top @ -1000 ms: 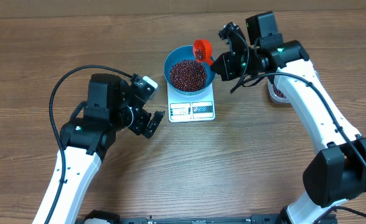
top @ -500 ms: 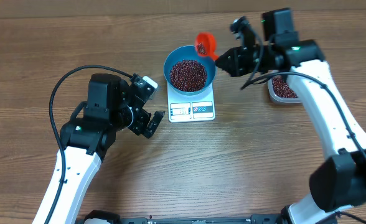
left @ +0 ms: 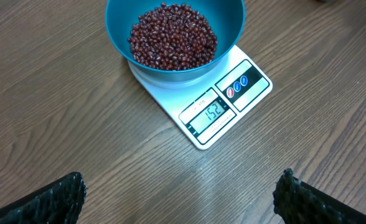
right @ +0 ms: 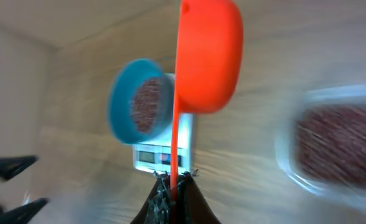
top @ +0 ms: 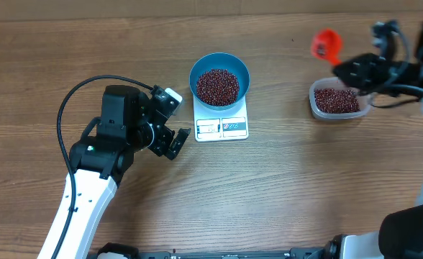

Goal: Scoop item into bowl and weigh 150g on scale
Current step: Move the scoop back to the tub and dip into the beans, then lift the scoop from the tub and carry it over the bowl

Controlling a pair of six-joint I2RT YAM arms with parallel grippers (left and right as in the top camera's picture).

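**Slightly over target, scoop in the air**

Overhead: the bowl (top: pixel 194 78) sits on the scale (top: pixel 222 128), heaped with beans (top: pixel 217 86). Well to its right, the right fingers (top: pixel 349 70) are clenched on the handle of the scoop (top: pixel 326 44), just beyond the tub (top: pixel 314 102). Any beans left in the scoop could fall on the bare surface (top: pixel 283 180). The left fingers (top: pixel 175 142) are spread wide and empty beside the scale; a nudge there would upset the weighing.

Left wrist: the display (left: pixel 208 113) looks to read a shade above the target, so another scoop would overshoot. The beans (left: pixel 173 34) lie below the rim of the bowl (left: pixel 114 28).

Right wrist: blurred. The fingers (right: pixel 192 208) pinch only the handle's end, so the scoop (right: pixel 208 56) could swivel. I cannot tell its contents.
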